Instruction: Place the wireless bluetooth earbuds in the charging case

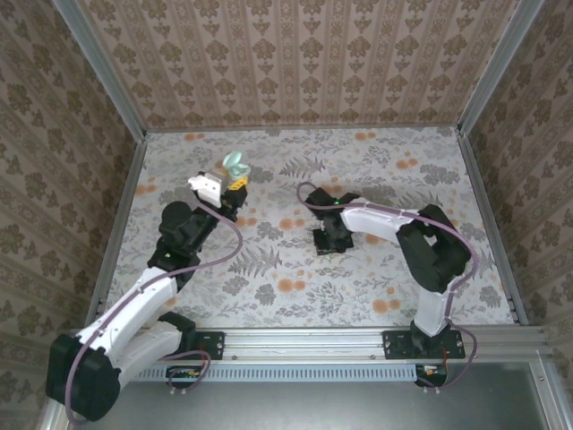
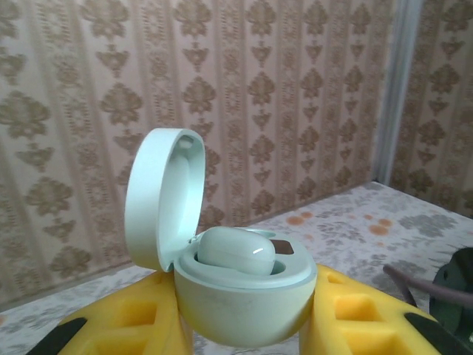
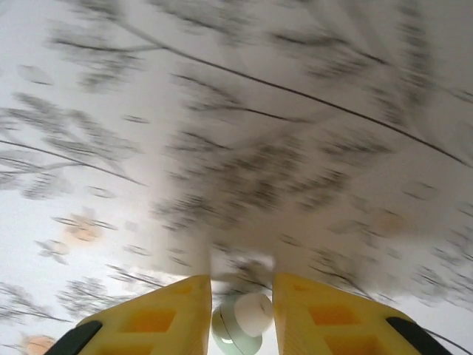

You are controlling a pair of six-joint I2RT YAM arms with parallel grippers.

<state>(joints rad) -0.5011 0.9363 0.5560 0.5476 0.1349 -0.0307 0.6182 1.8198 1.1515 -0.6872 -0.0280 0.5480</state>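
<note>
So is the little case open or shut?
Open. The case has its lid swung up, and one earbud sits inside.

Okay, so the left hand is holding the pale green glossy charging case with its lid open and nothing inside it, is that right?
Not quite. The left hand does hold the pale green glossy charging case with its lid open, but the case is not empty: a pale green earbud already sits in it. The left wrist view shows this.
</note>
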